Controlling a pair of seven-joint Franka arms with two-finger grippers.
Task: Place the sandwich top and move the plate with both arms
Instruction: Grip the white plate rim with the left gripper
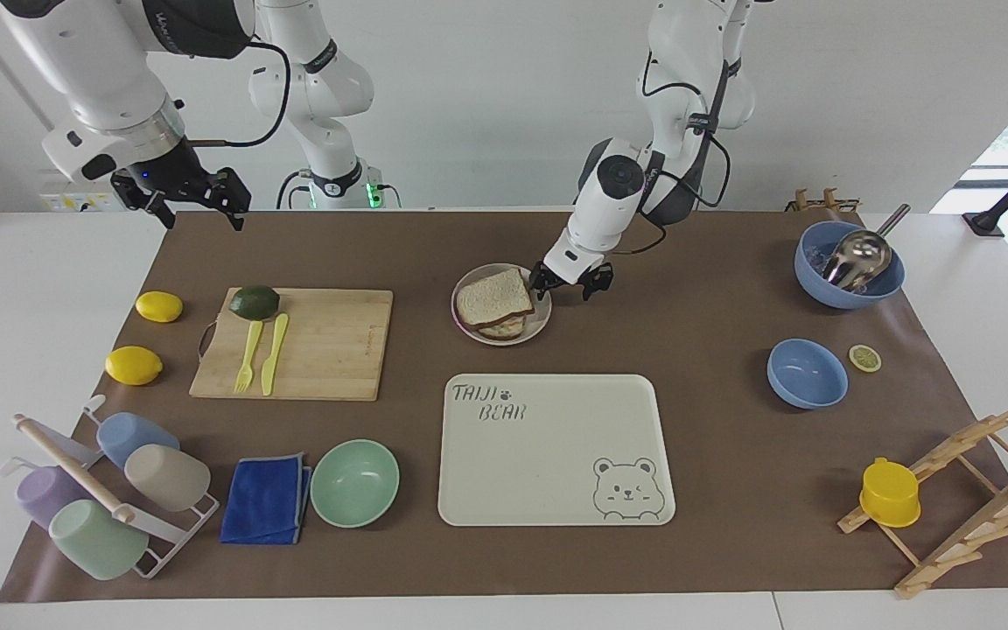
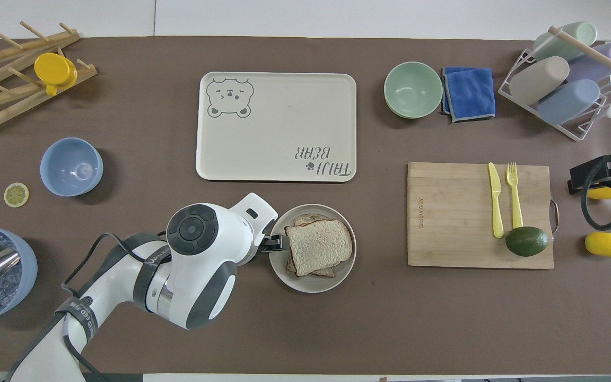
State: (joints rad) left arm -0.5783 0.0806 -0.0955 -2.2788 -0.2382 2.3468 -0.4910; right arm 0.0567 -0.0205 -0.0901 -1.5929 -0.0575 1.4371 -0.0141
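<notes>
The sandwich top [image 1: 491, 297] lies on an egg-topped toast slice in the small round plate [image 1: 542, 315], which sits on the brown mat between the robots and the bear tray. Both also show in the overhead view, the sandwich top [image 2: 319, 246] in the plate [image 2: 311, 284]. My left gripper [image 1: 569, 285] is low and open at the plate's rim on the left arm's side, and it holds nothing. It shows at that rim in the overhead view [image 2: 275, 243]. My right gripper [image 1: 198, 213] is open and empty, raised over the mat's edge at the right arm's end.
The cream bear tray [image 1: 556, 451] lies farther from the robots than the plate. A cutting board [image 1: 329, 346] carries an avocado, a fork and a knife, with two lemons [image 1: 158, 306] beside it. A mint bowl [image 1: 354, 483], blue cloth, cup rack, two blue bowls [image 1: 807, 374] and a wooden rack stand around.
</notes>
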